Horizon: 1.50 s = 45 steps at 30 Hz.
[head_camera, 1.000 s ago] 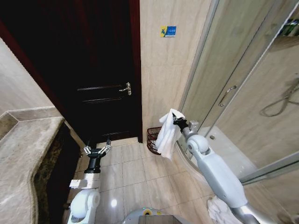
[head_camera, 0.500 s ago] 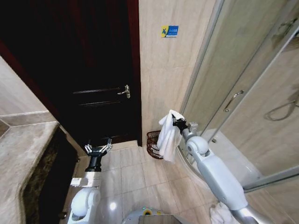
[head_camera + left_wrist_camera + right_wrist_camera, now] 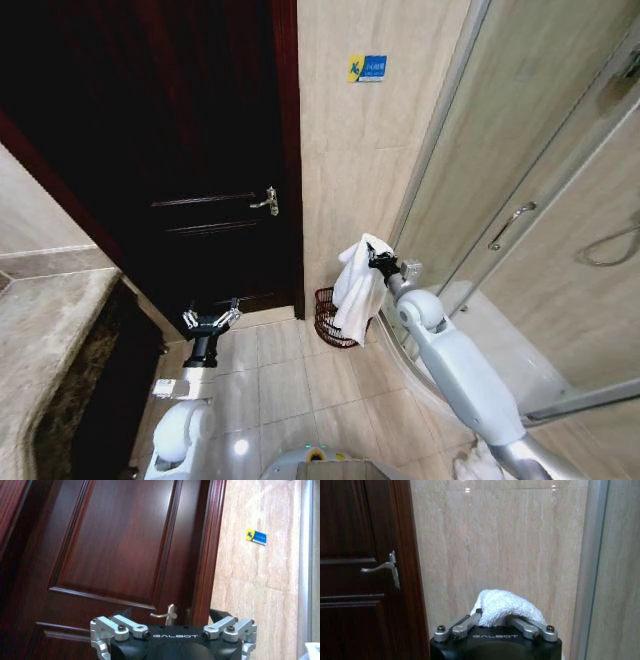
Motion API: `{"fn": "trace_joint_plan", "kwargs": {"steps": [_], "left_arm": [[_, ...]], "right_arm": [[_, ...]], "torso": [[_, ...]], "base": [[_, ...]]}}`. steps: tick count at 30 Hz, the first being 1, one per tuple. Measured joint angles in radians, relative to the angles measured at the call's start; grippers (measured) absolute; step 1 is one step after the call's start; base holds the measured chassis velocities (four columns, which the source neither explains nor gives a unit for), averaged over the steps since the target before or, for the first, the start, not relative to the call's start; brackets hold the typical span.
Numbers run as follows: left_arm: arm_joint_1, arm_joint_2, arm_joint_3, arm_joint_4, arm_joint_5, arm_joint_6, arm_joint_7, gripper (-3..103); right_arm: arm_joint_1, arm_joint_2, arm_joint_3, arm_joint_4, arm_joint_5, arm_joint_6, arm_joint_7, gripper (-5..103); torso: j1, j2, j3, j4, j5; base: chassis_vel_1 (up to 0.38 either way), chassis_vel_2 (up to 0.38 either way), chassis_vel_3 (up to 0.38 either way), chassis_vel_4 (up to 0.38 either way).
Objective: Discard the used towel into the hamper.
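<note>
Gripping white towel [image 3: 355, 287] above hamper [image 3: 330, 318], right pincer [image 3: 375, 261], left pincer [image 3: 209, 322] wide

Camera view shifts; hamper [image 3: 337, 318] now lies closer beneath towel [image 3: 357, 285] clamped in right gripper [image 3: 374, 259]; towel's lower end overlaps hamper rim.

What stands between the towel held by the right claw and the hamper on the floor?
Nothing visible does. The right claw is shut on the towel, which hangs just above and partly in front of the hamper beside the wall. The left claw is open, off by the door.
</note>
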Motion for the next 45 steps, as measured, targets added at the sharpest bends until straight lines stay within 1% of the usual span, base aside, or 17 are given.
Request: {"fn": "trace_joint_plan", "kwargs": {"steps": [3,5,6,8,11,12,15,17,21,24,25,31,34,35,41,43,45], "left_arm": [[0.0,0.001,0.0,0.002,0.0,0.0,0.003,100],[0.001,0.001,-0.001,0.003,0.0,0.0,0.005,100],[0.002,0.002,-0.001,0.005,0.001,-0.002,0.009,100],[0.002,0.002,-0.001,0.006,0.001,-0.002,0.01,100],[0.004,0.003,-0.002,0.009,0.001,-0.006,0.017,100],[0.004,0.003,-0.002,0.009,0.001,-0.006,0.017,100],[0.003,0.006,-0.003,0.01,0.0,-0.007,0.018,100],[0.003,0.006,-0.004,0.01,0.0,-0.007,0.018,100],[0.002,0.009,-0.004,0.011,0.0,-0.008,0.019,100],[0.001,0.009,-0.004,0.013,0.0,-0.008,0.02,100],[0.001,0.009,-0.004,0.013,0.0,-0.008,0.02,100],[0.0,0.008,-0.003,0.015,0.0,-0.009,0.02,100],[0.0,0.007,-0.003,0.015,0.0,-0.009,0.021,100],[0.0,0.007,-0.003,0.015,0.0,-0.009,0.021,100],[0.003,0.006,-0.003,0.016,0.001,-0.011,0.022,100],[0.005,0.006,-0.004,0.016,0.001,-0.012,0.023,100],[0.005,0.006,-0.004,0.016,0.001,-0.012,0.023,100]], "right_arm": [[0.006,0.003,-0.001,-0.008,-0.001,0.0,0.0,7],[0.007,0.003,-0.001,-0.01,-0.001,0.0,0.0,7],[0.012,0.004,-0.002,-0.014,-0.001,0.0,0.001,7],[0.015,0.004,-0.003,-0.017,-0.001,0.0,0.001,7],[0.035,0.011,-0.006,-0.036,-0.001,0.004,0.003,7],[0.035,0.011,-0.006,-0.036,-0.001,0.004,0.003,7],[0.052,0.022,-0.01,-0.053,-0.001,0.016,0.004,7],[0.053,0.023,-0.01,-0.055,-0.002,0.016,0.004,7],[0.066,0.03,-0.012,-0.066,-0.005,0.02,0.004,7],[0.092,0.034,-0.011,-0.091,-0.012,0.026,0.004,7],[0.092,0.034,-0.011,-0.091,-0.012,0.026,0.004,7],[0.093,0.031,-0.011,-0.091,-0.014,0.026,0.002,7],[0.09,0.031,-0.01,-0.091,-0.015,0.026,0.001,7],[0.087,0.031,-0.01,-0.091,-0.016,0.026,0.0,7],[0.086,0.032,-0.008,-0.095,-0.017,0.028,-0.002,7],[0.086,0.031,-0.007,-0.096,-0.017,0.029,-0.003,7],[0.086,0.031,-0.007,-0.096,-0.017,0.029,-0.003,7]], "torso": [[-0.016,-0.033,-0.018,-0.0002,0.0],[-0.019,-0.04,-0.021,-0.0002,-0.0001],[-0.025,-0.054,-0.028,-0.0002,-0.0002],[-0.028,-0.059,-0.031,-0.0002,-0.0001],[-0.042,-0.09,-0.047,-0.0002,0.0],[-0.042,-0.09,-0.047,-0.0002,0.0],[-0.055,-0.117,-0.062,-0.0001,-0.0001],[-0.056,-0.12,-0.063,-0.0001,-0.0001],[-0.067,-0.142,-0.075,-0.0002,-0.0001],[-0.081,-0.173,-0.091,-0.0001,-0.0002],[-0.081,-0.173,-0.091,-0.0001,-0.0002],[-0.1,-0.213,-0.113,-0.0002,0.0],[-0.105,-0.224,-0.119,-0.0002,-0.0001],[-0.111,-0.236,-0.125,-0.0003,0.0],[-0.124,-0.264,-0.14,-0.0002,0.0],[-0.133,-0.283,-0.15,-0.0002,-0.0003],[-0.135,-0.288,-0.153,-0.0002,-0.0001]], "base": [[0.0,0.0,0.0,0.0],[0.0,0.0,0.0,0.0],[0.0,0.0,0.0,0.0],[0.0,0.0,0.0,0.0],[0.0,0.0,0.0,0.0],[0.0,0.0,0.0,0.0],[-0.017,0.013,0.014,-0.015],[-0.05,0.038,0.042,-0.048],[-0.019,0.024,0.018,-0.026],[0.0,0.0,0.0,0.0],[0.0,0.0,0.0,0.0],[-0.01,0.017,0.015,-0.014],[-0.015,0.007,0.007,-0.018],[-0.055,0.038,0.047,-0.048],[-0.036,0.028,0.033,-0.03],[-0.049,0.043,0.076,-0.062],[-0.05,0.052,0.076,-0.062]]}}
